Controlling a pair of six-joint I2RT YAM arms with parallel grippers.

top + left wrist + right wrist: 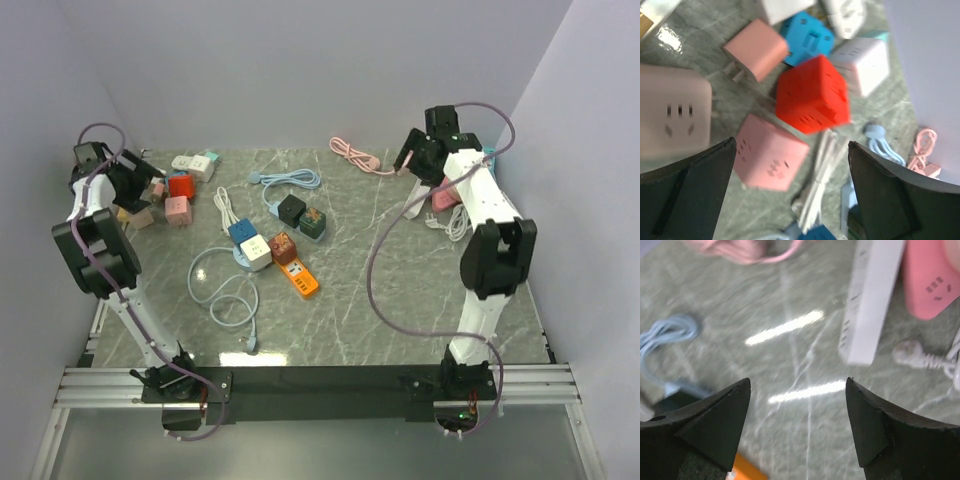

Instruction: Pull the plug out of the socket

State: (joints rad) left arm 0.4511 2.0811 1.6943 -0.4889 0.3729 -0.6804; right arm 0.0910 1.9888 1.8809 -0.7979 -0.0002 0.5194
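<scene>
Power strips with cube adapters plugged in lie mid-table: a black cube (292, 208) and a dark green one (313, 223) on a light blue strip, blue (242, 232) and white (258, 251) cubes, and a brown adapter (283, 246) on an orange strip (300, 278). My left gripper (128, 178) is open at the far left, above a pink cube socket (771, 152) beside a red cube (812, 95). My right gripper (408, 160) is open at the far right over bare table, holding nothing.
Around the left gripper (791, 145) lie a blue cube (807, 37), a pink pronged adapter (755, 50), a white cube (860, 65) and a bundled white cable (820, 180). Beyond the right gripper (797, 381) lie a white strip (872, 300), a pink socket (930, 280) and a pink cable (355, 155).
</scene>
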